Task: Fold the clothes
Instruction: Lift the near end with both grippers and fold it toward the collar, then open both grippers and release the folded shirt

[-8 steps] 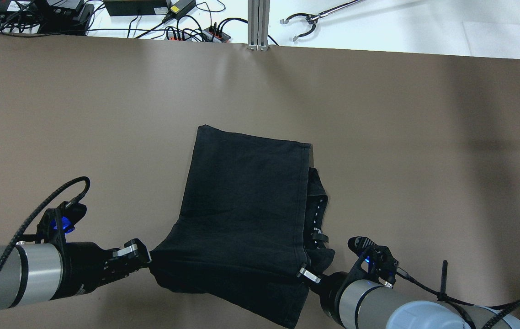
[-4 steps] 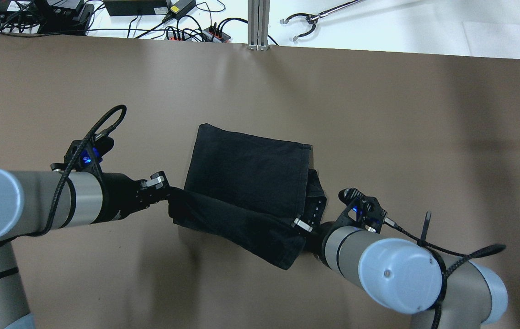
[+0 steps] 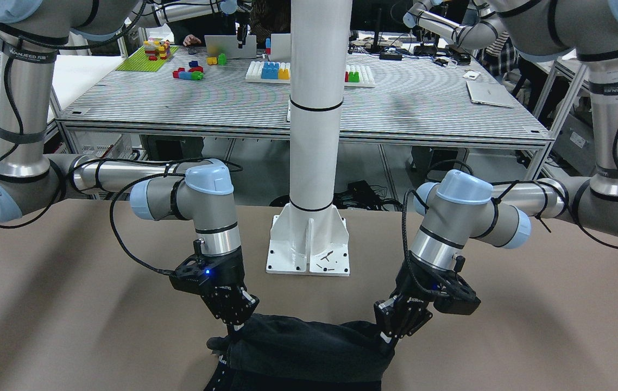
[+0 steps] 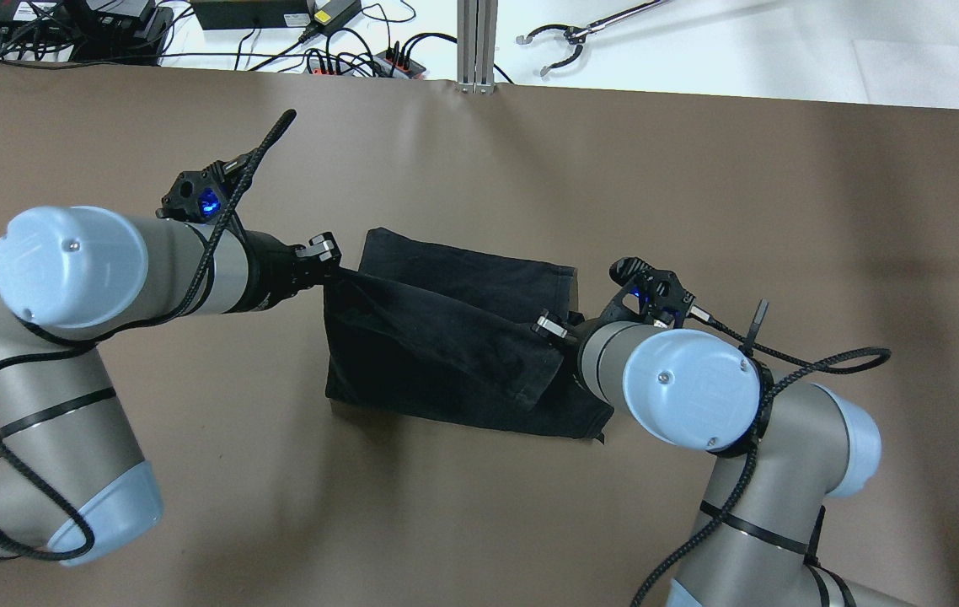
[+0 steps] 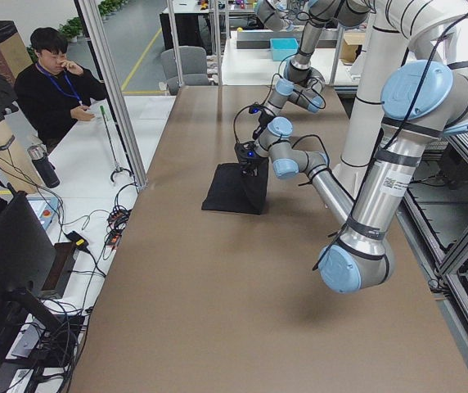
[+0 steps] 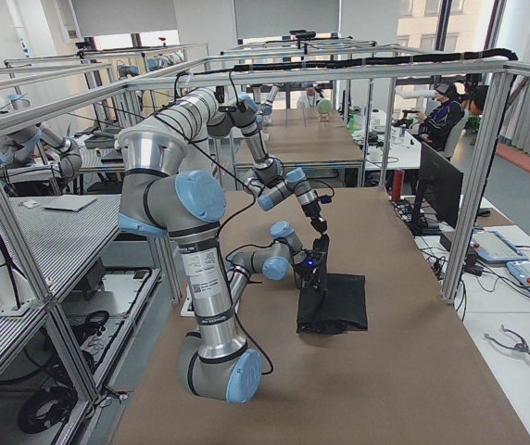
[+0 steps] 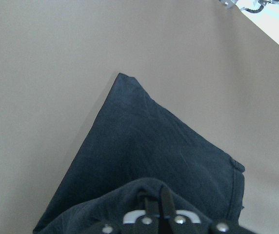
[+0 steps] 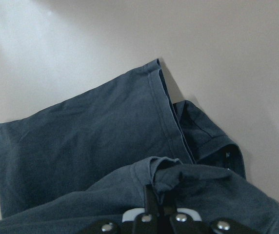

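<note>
my left claw (image 4: 334, 268) is closed tight on a corner of the black garment (image 4: 437, 346). in my left wrist view its fingers (image 7: 166, 204) meet with a bunched ridge of cloth nipped between them. my right claw (image 4: 551, 327) is closed the same way on the other end of that edge, with a small fold of hem squeezed between its fingers.

the garment sits about the middle of the brown table (image 4: 741, 211), out in front of the white pillar base (image 3: 309, 247). its lower layer lies flat, the far hem straight and unheld. the upper layer is raised off it, strung between my two claws and sagging a little in the span. my left claw holds its end just beside the flat layer's far left corner. my right claw holds its end over the right side, short of the far right corner, so the lifted edge runs at a slant across the cloth. the doubled-over crease lies on the table on the side nearest my base. at the right side, beside the stitched hem, a crumpled lump of fabric (image 8: 210, 139) pokes out from under the flat layer, with small pale marks on it.
</note>
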`<move>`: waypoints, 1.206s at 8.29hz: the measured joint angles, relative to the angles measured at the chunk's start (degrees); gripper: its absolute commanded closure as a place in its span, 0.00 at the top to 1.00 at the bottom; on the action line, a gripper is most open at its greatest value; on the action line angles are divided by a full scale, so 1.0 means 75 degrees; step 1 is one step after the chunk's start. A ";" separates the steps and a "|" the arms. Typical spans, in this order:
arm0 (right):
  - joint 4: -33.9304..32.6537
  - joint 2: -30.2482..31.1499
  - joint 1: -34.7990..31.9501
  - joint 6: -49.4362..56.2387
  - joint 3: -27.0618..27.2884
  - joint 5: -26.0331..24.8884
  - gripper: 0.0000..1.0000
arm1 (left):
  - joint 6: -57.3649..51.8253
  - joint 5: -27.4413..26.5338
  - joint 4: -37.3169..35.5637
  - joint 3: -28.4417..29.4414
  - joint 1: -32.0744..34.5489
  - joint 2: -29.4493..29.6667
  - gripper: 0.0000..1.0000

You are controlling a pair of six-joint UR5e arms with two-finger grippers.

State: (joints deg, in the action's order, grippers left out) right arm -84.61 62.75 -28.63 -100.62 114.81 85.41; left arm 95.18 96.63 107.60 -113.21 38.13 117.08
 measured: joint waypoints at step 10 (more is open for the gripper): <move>0.1257 -0.1166 -0.1314 0.1634 -0.2534 0.1142 0.92 | -0.1157 0.0316 0.0117 0.3291 0.0740 0.2114 0.94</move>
State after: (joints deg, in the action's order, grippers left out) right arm -75.19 54.00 -38.49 -88.37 95.80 93.98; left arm 86.50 99.00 108.47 -88.53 43.68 132.93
